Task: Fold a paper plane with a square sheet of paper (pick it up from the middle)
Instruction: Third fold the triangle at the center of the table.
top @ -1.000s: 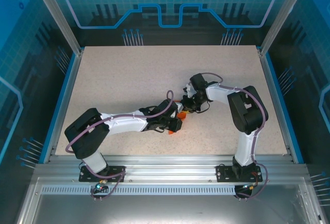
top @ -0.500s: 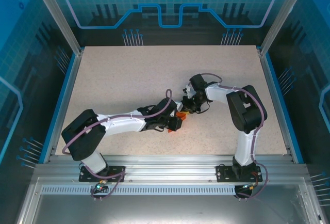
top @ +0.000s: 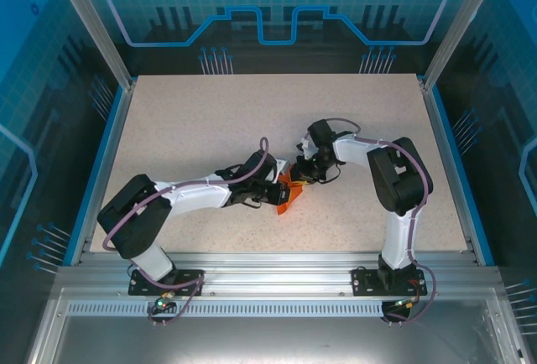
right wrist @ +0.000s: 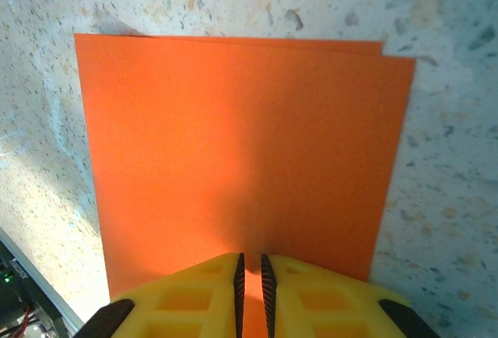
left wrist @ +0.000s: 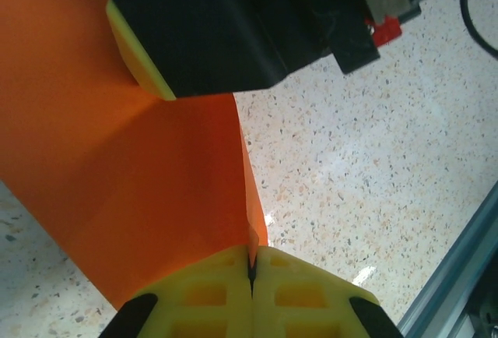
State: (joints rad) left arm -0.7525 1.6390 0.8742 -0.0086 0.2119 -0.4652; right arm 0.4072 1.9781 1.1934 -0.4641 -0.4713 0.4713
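Note:
The orange sheet of paper (top: 289,197) is folded over into a doubled rectangle and held between both grippers at the table's middle. In the right wrist view the paper (right wrist: 241,143) lies flat on the speckled table, its two layered edges at the far end. My right gripper (right wrist: 250,276) presses down on it with its fingers slightly apart, a narrow strip of orange between the pads. My left gripper (left wrist: 250,264) is shut on an edge of the paper (left wrist: 117,159), the pads pressed together. The right gripper's yellow finger (left wrist: 136,50) and black body sit at the paper's far side.
The speckled table (top: 210,121) lies bare around the arms. Blue side walls and an aluminium rail (top: 268,263) bound it at the near edge. That rail (left wrist: 467,276) runs close by at the lower right of the left wrist view.
My left gripper has closed fully onto the paper's edge and drawn slightly left and away. More orange paper now shows between the two grippers. The right gripper has hardly moved.

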